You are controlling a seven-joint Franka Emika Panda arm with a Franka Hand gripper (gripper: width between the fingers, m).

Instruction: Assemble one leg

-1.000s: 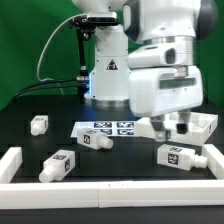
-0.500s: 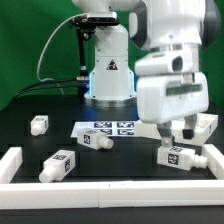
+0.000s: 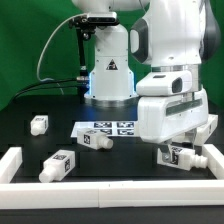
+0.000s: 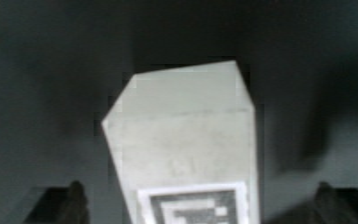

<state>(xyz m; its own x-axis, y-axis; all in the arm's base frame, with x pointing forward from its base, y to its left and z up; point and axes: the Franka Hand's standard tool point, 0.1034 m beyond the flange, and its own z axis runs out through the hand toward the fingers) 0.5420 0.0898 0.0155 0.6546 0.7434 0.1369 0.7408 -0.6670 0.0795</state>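
Note:
The leg [image 3: 181, 158], a chunky white peg with black-and-white tags, lies on the black table at the exterior view's front right. My gripper [image 3: 179, 149] has come down over it, with the fingers on either side. In the wrist view the leg [image 4: 185, 130] fills the middle between my gripper [image 4: 197, 207]. The dark fingertips [image 4: 59, 205] stand apart from the leg's sides with a gap on each side, so the gripper is open and is not gripping it. A gripper finger hides part of the leg in the exterior view.
Three look-alike pegs lie on the table: one at the far left [image 3: 39, 124], one at the front left [image 3: 57, 166], one by the marker board [image 3: 97, 140]. The marker board [image 3: 118, 127] lies mid-table. A white tray-like panel [image 3: 211, 124] sits behind the gripper. A white rail [image 3: 100, 190] borders the front.
The arm has moved to the exterior view's right and down, bringing the open gripper from above the table down around the front-right leg.

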